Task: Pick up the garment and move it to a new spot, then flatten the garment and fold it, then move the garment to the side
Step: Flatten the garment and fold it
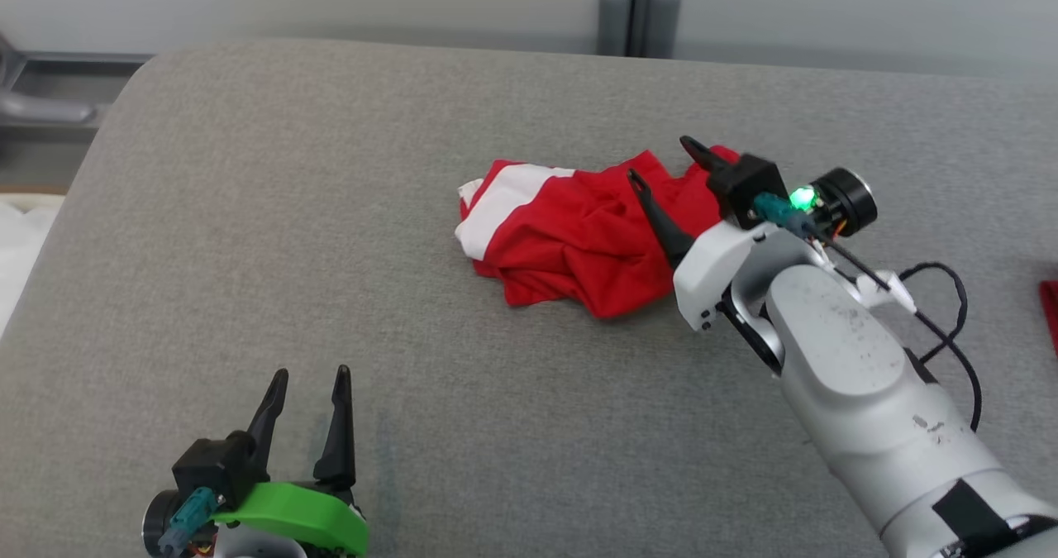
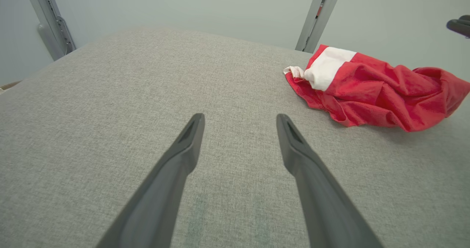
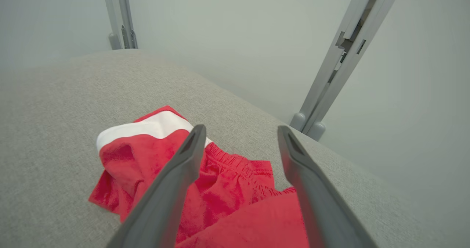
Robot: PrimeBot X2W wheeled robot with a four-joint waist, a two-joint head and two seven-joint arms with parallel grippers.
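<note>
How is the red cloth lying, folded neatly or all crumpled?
Crumpled. The cloth lies in a wrinkled heap on the grey surface, its white band bunched at one end.

**Lighting and image quality.** Even, diffuse light from above, with no glare on the grey surface [image 1: 331, 211]. A soft, narrow shadow lies under the garment [image 1: 579, 236] edge on the side nearest the left claw [image 1: 312, 372], and a fainter one falls beside that claw's fingers [image 1: 335, 434]. The green indicator lamp [image 1: 799, 198] behind the right claw [image 1: 659, 157] blooms white at its core. In the wrist views, wide-angle stretch leans the posts [image 3: 345, 57] beyond the claw, and the finger bases nearest the lens are soft.
</note>
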